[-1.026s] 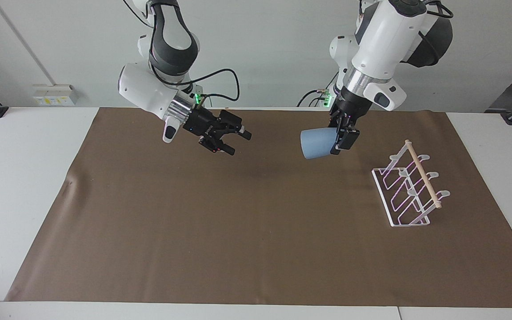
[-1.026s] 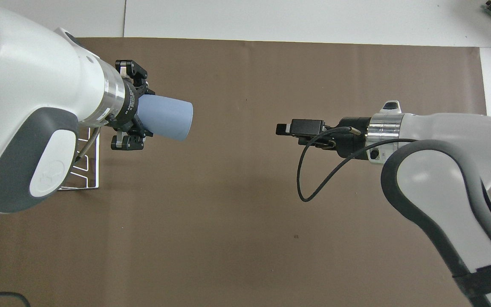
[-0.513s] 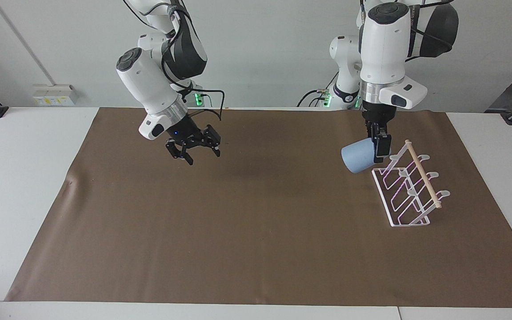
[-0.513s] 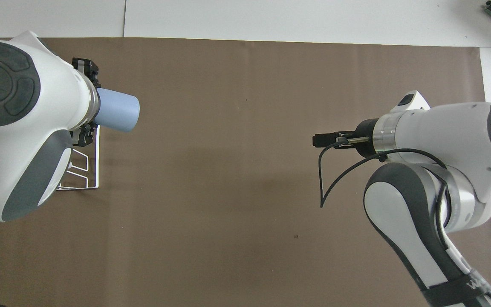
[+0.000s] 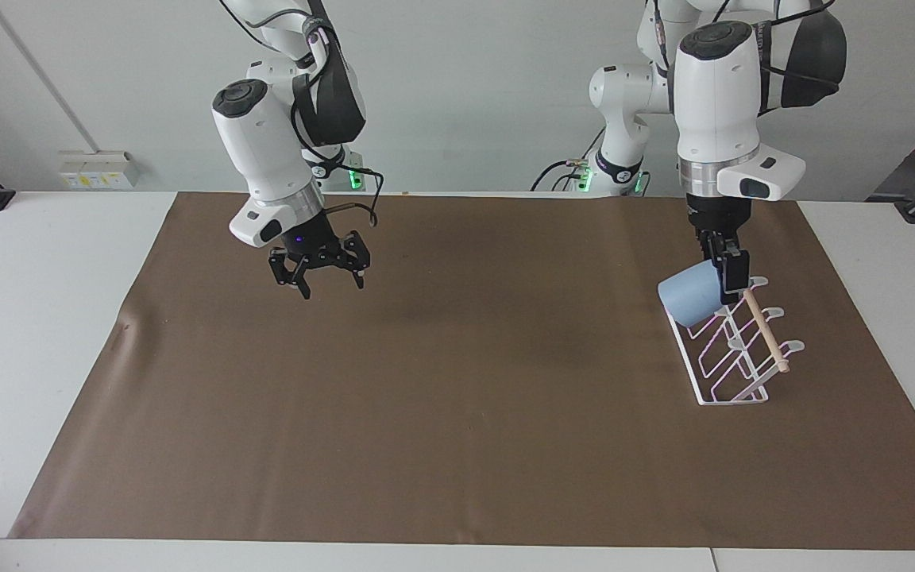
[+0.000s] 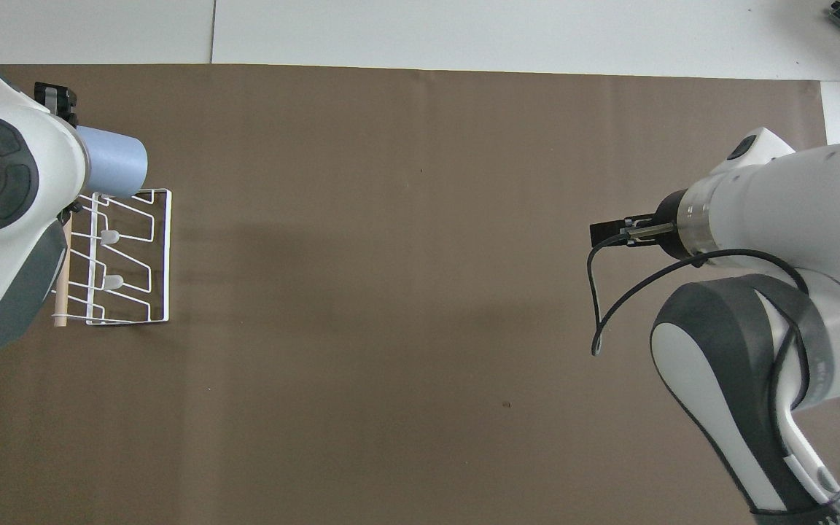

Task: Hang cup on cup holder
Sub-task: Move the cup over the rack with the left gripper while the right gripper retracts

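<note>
The pale blue-grey cup [image 5: 686, 302] is in my left gripper [image 5: 726, 276], which is shut on its narrow end. The cup lies tilted on its side in the air, wide end toward the table's middle, over one end of the white wire cup holder [image 5: 731, 361]. I cannot tell whether it touches the prongs. In the overhead view the cup [image 6: 114, 162] sticks out from under the left wrist, at the edge of the cup holder [image 6: 132, 255]. My right gripper [image 5: 319, 280] is open and empty, pointing down over the mat toward the right arm's end; it also shows in the overhead view [image 6: 607, 233].
A brown mat [image 5: 426, 413] covers most of the white table [image 5: 44, 318]. The cup holder stands on the mat toward the left arm's end, its wooden dowel [image 5: 767, 334] along the top. A black cable [image 6: 595, 306] loops from the right wrist.
My left gripper has carried the cup from over the mat's middle toward the left arm's end to over the cup holder. My right gripper has drawn back toward its own end and turned downward.
</note>
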Motion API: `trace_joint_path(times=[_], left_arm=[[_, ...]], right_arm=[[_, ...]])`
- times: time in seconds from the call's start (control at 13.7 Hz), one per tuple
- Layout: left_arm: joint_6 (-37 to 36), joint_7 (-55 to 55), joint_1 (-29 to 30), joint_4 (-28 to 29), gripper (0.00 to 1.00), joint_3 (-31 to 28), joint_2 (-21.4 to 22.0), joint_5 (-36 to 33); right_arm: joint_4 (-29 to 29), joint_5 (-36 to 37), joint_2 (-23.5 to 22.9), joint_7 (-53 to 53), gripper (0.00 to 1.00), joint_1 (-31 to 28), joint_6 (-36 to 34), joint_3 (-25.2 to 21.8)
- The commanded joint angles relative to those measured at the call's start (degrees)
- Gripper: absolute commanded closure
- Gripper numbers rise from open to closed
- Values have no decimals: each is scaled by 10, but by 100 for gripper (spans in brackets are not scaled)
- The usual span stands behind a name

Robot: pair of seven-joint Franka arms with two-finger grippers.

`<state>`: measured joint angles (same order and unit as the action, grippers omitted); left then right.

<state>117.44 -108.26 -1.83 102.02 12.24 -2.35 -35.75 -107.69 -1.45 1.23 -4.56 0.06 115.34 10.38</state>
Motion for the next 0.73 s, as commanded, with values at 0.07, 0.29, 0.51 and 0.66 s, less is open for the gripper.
trace_joint_path(times=[0.07,0.29,0.51,0.66], left_arm=[[25,-2,15,33,100,3,-9,-82],[19,-2,18,38,100,3,-21,-93],[27,-3,20,49,100,3,-25,-107],[38,-4,20,56,100,3,-26,-117]], right_arm=[[77,12,5,-12,0,-30,-92,4],[119,7,9,-16,0,-46,-148,3],[139,7,18,-15,0,-69,-180,4],[157,6,18,-16,0,-74,-205,4]])
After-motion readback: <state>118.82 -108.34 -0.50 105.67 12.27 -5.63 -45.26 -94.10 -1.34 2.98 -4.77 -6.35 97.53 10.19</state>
